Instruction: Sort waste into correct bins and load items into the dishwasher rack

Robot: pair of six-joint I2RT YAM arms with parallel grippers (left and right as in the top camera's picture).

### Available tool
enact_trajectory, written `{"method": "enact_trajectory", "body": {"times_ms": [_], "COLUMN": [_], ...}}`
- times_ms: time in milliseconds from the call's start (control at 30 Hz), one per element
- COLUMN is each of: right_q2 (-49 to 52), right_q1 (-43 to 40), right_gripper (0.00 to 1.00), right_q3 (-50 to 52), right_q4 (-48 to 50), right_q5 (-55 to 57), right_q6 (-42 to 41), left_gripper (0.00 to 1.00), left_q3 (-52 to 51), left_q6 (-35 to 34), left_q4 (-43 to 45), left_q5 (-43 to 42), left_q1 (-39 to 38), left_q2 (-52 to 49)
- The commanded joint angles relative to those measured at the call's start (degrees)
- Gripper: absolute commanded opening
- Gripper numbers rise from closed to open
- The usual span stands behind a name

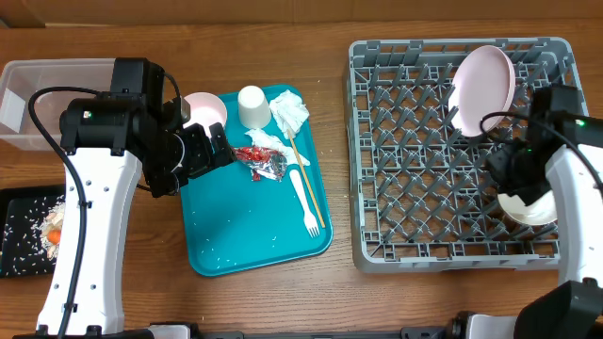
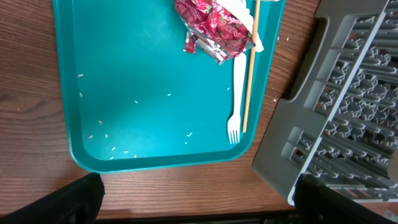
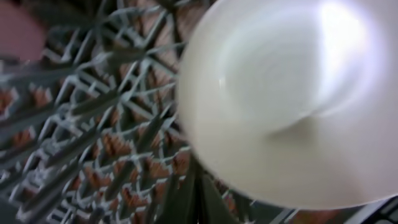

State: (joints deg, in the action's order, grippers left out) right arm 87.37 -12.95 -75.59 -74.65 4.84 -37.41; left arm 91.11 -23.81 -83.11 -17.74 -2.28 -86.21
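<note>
Left gripper [image 1: 215, 149] hangs over the left edge of the teal tray [image 1: 254, 240], jaws spread wide, nothing between them. The tray's near left is open room, just scattered rice grains [image 2: 124, 149]. The foil wrapper [image 1: 262, 160] sits mid-tray, with the fork [image 1: 304, 202] and chopsticks [image 1: 309, 184] lined up along the right rim. The napkins [image 1: 287, 113], cup [image 1: 252, 105] and one bowl [image 1: 205, 108] crowd the far end. A narrow strip of table [image 1: 341, 188] separates the tray from the rack [image 1: 415, 188]. In the rack, the plate [image 1: 485, 89] stands tilted on edge near the far right corner. Right gripper [image 1: 520, 188] is pressed together over the rack's right side, with a second bowl [image 1: 535, 212] just beneath it by the rim; whether the rim is pinched, can't tell. The clear tub [image 1: 38, 94] and black tray [image 1: 24, 254] hug the table's left edge.
</note>
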Motion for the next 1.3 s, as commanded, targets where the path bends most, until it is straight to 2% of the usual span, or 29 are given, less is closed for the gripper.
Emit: {"method": "enact_trajectory", "body": {"times_ms": [0, 67, 1267], "right_q2": [-1.0, -1.0, -1.3], "right_q1": [1.1, 1.1, -0.3], "right_gripper": [0.04, 0.04, 0.04], "right_q3": [0.3, 1.0, -1.8], "right_q4": [0.1, 0.4, -0.7], "right_q5": [-0.3, 2.9, 6.2], "right_q6": [-0.4, -3.3, -3.6], "left_gripper": [1.0, 1.0, 1.0], "left_q3": [-0.3, -0.3, -0.3], "left_q6": [0.0, 0.0, 0.7], "left_q4": [-0.5, -0.9, -0.7], "left_q5": [0.4, 0.4, 1.8], "left_q1": [-0.4, -0.4, -0.4], "left_q2": [-0.4, -0.4, -0.4]}}
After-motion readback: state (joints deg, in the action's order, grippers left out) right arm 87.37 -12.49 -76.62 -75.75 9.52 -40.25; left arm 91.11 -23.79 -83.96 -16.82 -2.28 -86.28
